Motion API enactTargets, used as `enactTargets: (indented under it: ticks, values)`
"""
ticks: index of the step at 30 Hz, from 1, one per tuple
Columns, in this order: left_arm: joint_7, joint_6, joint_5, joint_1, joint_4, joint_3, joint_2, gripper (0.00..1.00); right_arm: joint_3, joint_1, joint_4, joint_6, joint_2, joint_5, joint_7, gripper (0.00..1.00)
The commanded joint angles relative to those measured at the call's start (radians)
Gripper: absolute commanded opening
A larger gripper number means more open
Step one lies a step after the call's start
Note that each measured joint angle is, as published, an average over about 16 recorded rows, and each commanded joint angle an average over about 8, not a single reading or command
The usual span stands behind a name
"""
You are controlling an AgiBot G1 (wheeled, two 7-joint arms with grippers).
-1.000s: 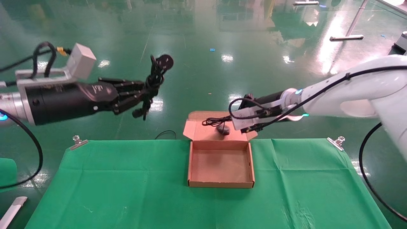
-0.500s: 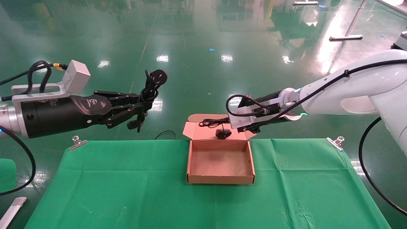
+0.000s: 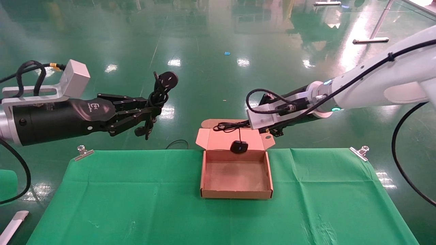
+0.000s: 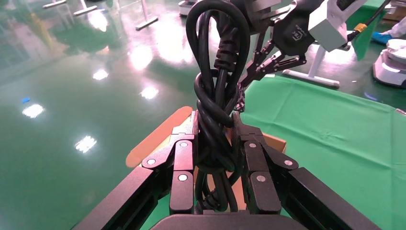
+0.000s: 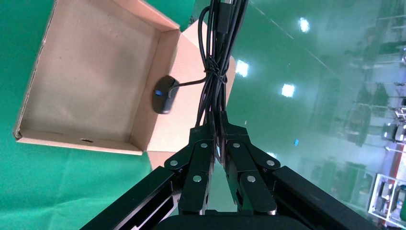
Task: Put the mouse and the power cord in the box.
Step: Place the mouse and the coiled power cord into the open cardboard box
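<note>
Above the far edge of the shallow brown cardboard mailer box (image 3: 236, 178), right gripper (image 5: 216, 125) is clamped on the thin black bundled cable, so the small black oval mouse (image 3: 239, 147) dangles below on its lead, hanging roughly over the box's back wall, in front of the open hinged lid (image 3: 227, 136). Left gripper (image 4: 214, 128) is off to the robot's left, well apart from box and above the floor beyond the table, jaws closed on the thick black bundled power cord (image 3: 160, 93), chunky plug end up. Box tray looks empty, sits on green cloth table (image 3: 136, 197).

Step in hand: likely lowering mouse into tray. To do well: bring right gripper toward robot so mouse hangs over tray middle, not the back wall; lower until mouse rests on floor before releasing, let cable bundle drop inside too, not draped over lid. Left waits with cord, then same
</note>
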Motion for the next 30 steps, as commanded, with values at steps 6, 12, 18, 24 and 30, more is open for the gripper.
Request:
enactTargets:
  ticks: [6,12,18,24,30]
  values:
    - [0.026,0.004,0.068,-0.027,0.033,-0.049,0.007,0.00,-0.009,-0.041,0.089,-0.032,0.052,-0.007,0.070,0.00]
    - [0.074,-0.008,0.135,-0.050,0.079,-0.085,0.025,0.00,-0.025,-0.122,0.137,0.008,0.067,-0.029,0.105,0.00]
    - [0.107,-0.063,0.153,-0.048,0.061,-0.102,0.076,0.00,-0.028,-0.185,0.069,0.077,0.022,-0.030,0.061,0.00]
    - [0.089,-0.151,0.142,-0.023,-0.038,-0.106,0.132,0.00,-0.012,-0.217,-0.039,0.155,-0.043,0.000,-0.037,0.00]
    - [0.045,-0.203,0.143,0.015,-0.139,-0.104,0.160,0.00,-0.005,-0.250,-0.083,0.251,-0.065,0.036,-0.106,0.00]
